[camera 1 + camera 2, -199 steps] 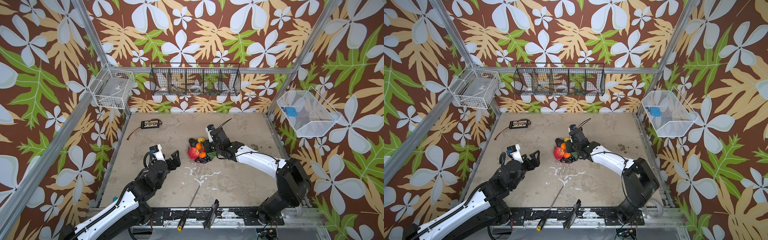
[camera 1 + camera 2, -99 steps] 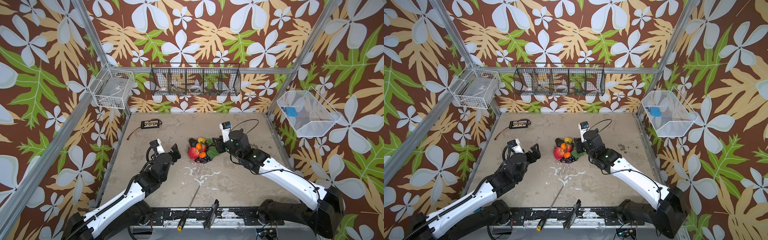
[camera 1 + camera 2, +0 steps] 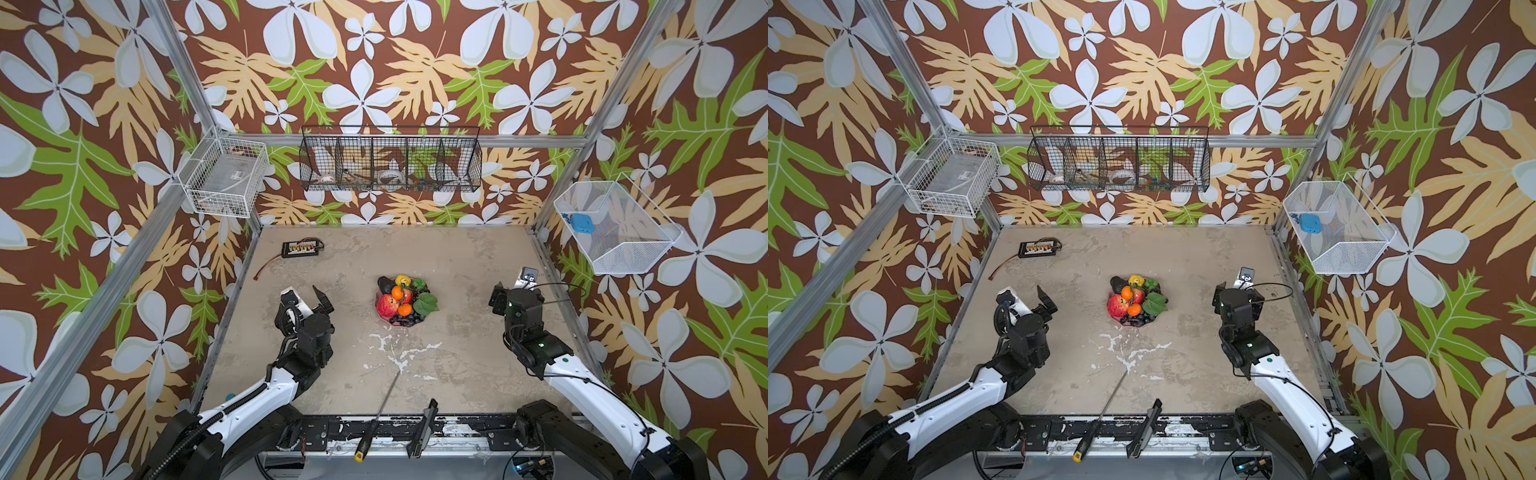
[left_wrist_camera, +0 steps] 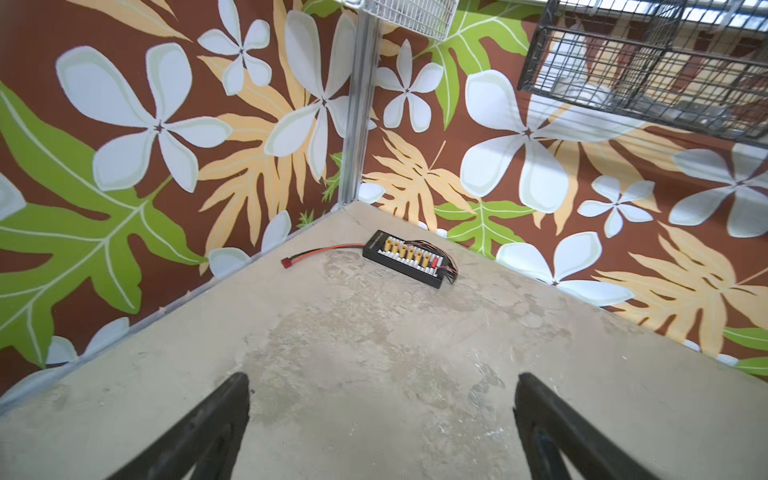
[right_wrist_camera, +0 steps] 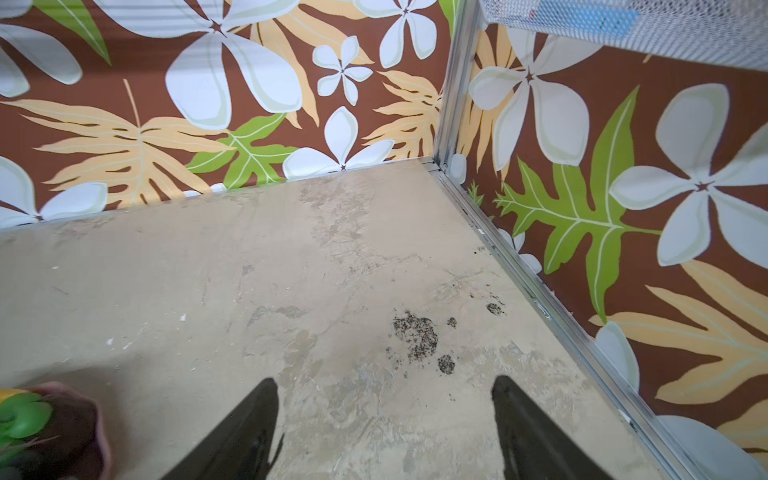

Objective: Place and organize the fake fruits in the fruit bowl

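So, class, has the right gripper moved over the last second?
Yes. The right gripper has drawn back from the fruit bowl, where it was a second ago, toward the table's right rail, jaws open and empty.

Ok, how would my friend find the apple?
In the middle of the tan table sits the pink fruit bowl. The apple lies at its left side in both top views. It is the biggest red fruit, bigger than the oranges beside it.
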